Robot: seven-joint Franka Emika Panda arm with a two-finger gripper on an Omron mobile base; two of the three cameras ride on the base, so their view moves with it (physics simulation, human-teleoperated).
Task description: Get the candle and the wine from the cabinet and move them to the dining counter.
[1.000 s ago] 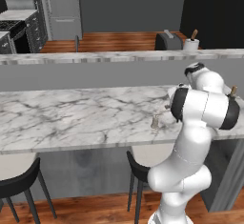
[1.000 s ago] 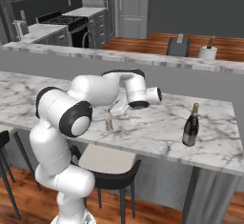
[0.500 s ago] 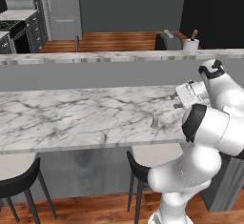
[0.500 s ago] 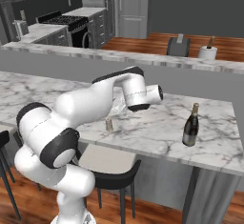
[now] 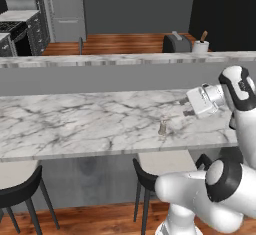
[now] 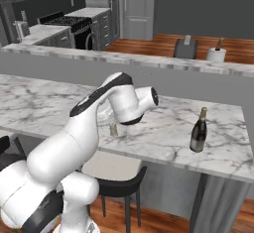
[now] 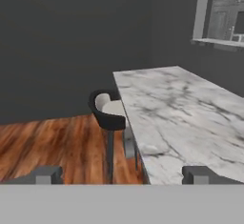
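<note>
The candle, a tiny tan cylinder, stands upright on the dining counter near its front edge; in the right base view the candle sits just right of my forearm. The wine, a dark bottle with a gold neck, stands upright on the same counter further right. My gripper hovers above the counter, a little right of the candle and apart from it. In the hand view its fingertips stand wide apart, open, with nothing between them. Kitchen cabinets are in view at the far left of both base views.
Dark stools are tucked under the counter's front edge. A raised marble ledge runs behind the counter, with a toaster and a white utensil holder beyond it. A stove stands far left.
My arm has swung its elbow down and around, and the hand has drawn back to the right of the candle. Candle and wine have not moved.
</note>
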